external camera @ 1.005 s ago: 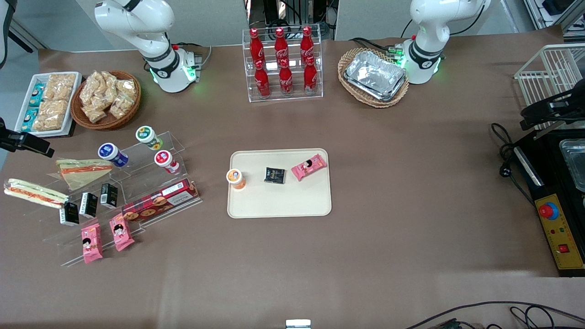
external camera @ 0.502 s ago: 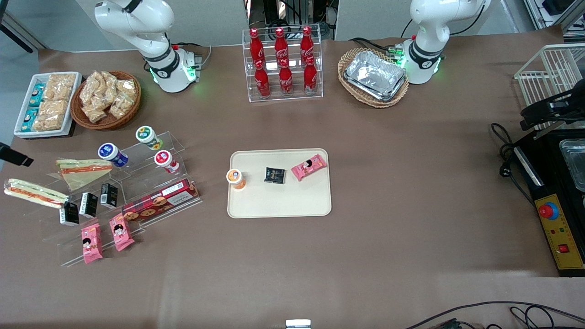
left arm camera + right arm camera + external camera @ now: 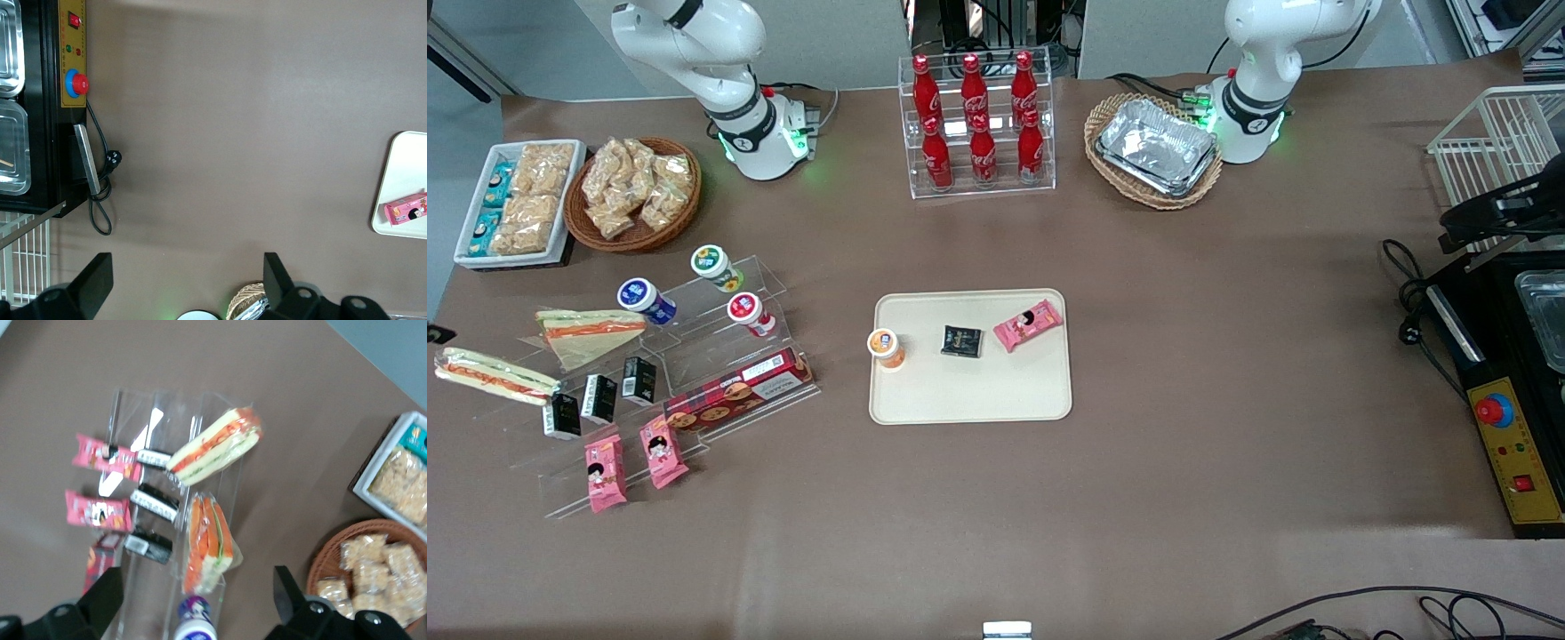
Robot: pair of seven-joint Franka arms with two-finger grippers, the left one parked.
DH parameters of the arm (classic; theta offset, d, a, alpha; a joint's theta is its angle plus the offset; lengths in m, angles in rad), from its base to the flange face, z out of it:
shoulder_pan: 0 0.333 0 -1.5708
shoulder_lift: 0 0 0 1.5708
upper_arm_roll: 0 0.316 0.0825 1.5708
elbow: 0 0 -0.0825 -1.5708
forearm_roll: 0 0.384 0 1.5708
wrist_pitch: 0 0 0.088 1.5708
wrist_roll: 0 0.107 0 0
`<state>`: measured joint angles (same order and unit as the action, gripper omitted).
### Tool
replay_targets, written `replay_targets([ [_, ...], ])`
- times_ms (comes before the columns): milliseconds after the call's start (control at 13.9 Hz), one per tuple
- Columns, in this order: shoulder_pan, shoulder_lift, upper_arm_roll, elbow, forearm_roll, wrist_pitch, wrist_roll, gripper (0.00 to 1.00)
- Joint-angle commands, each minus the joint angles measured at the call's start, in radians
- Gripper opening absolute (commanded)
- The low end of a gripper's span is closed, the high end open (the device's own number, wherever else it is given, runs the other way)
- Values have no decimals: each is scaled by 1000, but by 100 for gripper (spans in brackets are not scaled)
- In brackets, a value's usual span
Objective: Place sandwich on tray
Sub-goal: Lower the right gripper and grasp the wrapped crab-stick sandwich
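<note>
Approach step. My gripper (image 3: 193, 603) above display rack, fingers (image 3: 100, 597) spread wide, empty. Sandwich (image 3: 215, 446) on acrylic rack below my fingertips, untouched. Tray (image 3: 969, 396) well apart. Next: descend, straddle sandwich, close.

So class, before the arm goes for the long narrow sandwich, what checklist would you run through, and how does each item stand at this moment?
1. Sandwich found, lying free on the clear stand: ok.
2. Gripper open, holding nothing, above the stand: ok.
3. Gripper lined up on the right item: not ok. The triangular sandwich shows between its fingers, and the long one lies off to the side.
4. Room on the tray: ok. The cup, black packet and pink packet sit in its farther half, so the nearer half is free.
5. Height left above the sandwich: cannot tell.
</note>
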<state>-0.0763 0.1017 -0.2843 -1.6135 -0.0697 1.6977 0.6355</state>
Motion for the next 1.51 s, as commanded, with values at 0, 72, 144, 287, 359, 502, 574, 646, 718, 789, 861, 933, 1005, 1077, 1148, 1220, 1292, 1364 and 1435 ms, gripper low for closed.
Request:
replay_targets([
  [0, -10, 39, -6, 30, 1, 28, 246, 100],
  [72, -11, 50, -9, 30, 1, 45, 289, 100],
  [144, -11, 62, -21, 30, 1, 59, 332, 100],
  [287, -11, 98, -41, 30, 2, 91, 383, 100],
  [359, -11, 113, -55, 30, 2, 106, 406, 100],
  [502, -11, 145, -68, 30, 5, 123, 499, 100],
  [574, -13, 157, -79, 30, 20, 140, 554, 100],
  [646, -13, 173, -93, 30, 31, 155, 581, 100],
  [718, -13, 193, -101, 30, 45, 161, 581, 100],
  [789, -16, 213, -107, 30, 69, 175, 581, 100],
  [861, -39, 233, -108, 30, 100, 187, 582, 100],
  [933, -46, 246, -108, 30, 122, 189, 584, 100],
  [1005, -54, 265, -108, 30, 126, 191, 582, 100],
  [1077, -74, 282, -108, 30, 131, 192, 582, 100],
  [1148, -86, 297, -107, 32, 146, 200, 578, 100],
  [1220, -98, 312, -107, 30, 166, 215, 569, 100],
  [1292, -105, 323, -107, 32, 183, 226, 566, 100],
  [1364, -105, 334, -107, 32, 186, 240, 566, 100],
  [1435, -105, 342, -107, 32, 186, 252, 566, 100],
])
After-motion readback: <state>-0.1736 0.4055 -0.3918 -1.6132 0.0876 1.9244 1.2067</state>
